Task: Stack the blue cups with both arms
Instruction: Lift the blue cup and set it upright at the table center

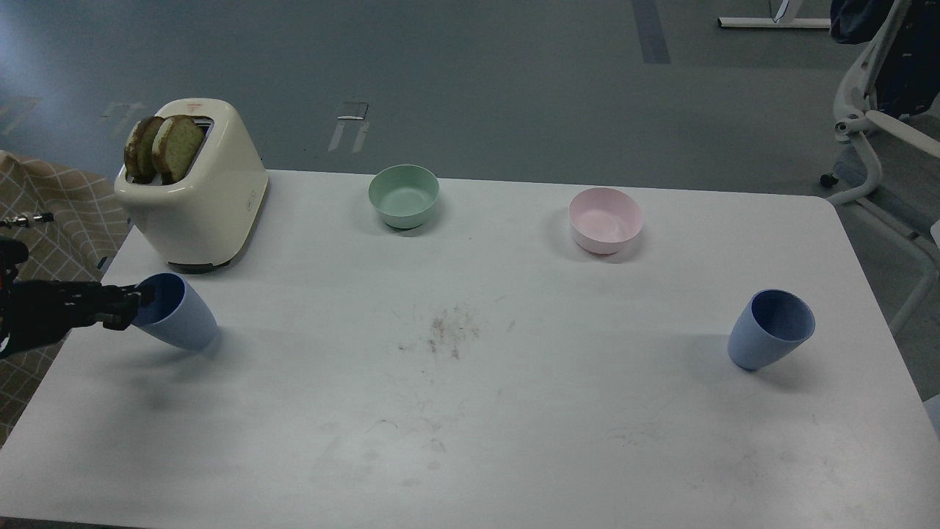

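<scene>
Two blue cups are on the white table (514,411). The left blue cup (182,322) is at the table's left edge, tilted with its mouth toward the left and its base a little off the surface. My left gripper (138,300) comes in from the left and is shut on that cup's rim, one finger inside the mouth. The right blue cup (769,330) stands alone near the right edge, upright with its mouth up. My right arm is out of view.
A cream toaster (194,187) with two bread slices stands just behind the left cup. A mint-green bowl (403,195) and a pale pink bowl (605,220) sit at the back. Scuff marks are mid-table. A chair (881,132) stands off the table's right.
</scene>
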### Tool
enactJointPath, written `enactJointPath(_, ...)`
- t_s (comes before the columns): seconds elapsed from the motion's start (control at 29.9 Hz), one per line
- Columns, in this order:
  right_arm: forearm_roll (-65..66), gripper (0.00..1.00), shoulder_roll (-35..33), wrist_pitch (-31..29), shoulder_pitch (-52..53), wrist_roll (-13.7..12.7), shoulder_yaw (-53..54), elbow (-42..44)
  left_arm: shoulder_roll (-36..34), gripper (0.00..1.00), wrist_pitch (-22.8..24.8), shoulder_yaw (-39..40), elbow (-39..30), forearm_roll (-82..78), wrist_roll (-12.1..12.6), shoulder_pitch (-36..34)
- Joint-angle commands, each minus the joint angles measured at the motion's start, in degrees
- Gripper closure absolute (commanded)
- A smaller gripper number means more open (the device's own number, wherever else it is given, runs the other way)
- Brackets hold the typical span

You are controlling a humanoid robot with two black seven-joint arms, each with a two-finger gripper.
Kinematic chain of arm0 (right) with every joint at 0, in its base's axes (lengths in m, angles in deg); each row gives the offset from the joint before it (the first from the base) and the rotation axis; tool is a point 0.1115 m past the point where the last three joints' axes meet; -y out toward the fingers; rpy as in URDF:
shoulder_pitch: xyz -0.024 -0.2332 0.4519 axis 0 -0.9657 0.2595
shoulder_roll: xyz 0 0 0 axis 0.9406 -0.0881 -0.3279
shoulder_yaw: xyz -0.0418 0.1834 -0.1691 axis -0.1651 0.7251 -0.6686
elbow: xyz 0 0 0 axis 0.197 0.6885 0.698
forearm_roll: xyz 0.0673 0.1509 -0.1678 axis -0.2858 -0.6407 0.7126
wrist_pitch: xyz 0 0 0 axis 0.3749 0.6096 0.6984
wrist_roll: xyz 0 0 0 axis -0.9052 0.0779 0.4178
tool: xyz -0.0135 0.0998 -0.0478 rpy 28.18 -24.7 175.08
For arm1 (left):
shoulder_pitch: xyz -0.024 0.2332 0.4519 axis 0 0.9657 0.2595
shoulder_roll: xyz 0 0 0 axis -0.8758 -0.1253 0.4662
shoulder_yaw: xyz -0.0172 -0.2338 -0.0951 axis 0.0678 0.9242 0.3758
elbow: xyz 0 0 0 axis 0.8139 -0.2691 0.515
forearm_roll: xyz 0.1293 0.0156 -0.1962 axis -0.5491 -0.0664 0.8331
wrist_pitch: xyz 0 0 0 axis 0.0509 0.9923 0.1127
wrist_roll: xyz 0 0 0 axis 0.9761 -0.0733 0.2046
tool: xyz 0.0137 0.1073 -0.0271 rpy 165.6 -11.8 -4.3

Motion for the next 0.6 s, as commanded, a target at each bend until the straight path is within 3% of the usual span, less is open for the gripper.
enactJointPath(0.0, 0.0, 0.00, -1.5, 0.0, -0.6, 0.0, 2.3, 0.2, -0.1, 1.00, 1.9, -0.2, -4.5, -5.0, 0.0, -8.5)
enactJointPath(0.17, 0.0, 0.00, -3.3, 0.0, -1.6, 0.0, 3.1, 0.3, 6.6, 1.00, 8.0, 0.0, -7.4, -9.4, 0.0, -18.1)
enactJointPath(0.3, 0.0, 0.00, -4.3, 0.0, -2.7, -0.1, 4.2, 0.3, 18.6, 1.00, 12.0, -0.4, -7.2, -10.0, 0.0, -23.2)
enactJointPath(0.57, 0.0, 0.00, -4.7, 0.0, -4.0, 0.0, 5.0, 0.4, 34.0, 1.00, 16.8, -0.7, -5.0, -14.9, 1.5, -24.0)
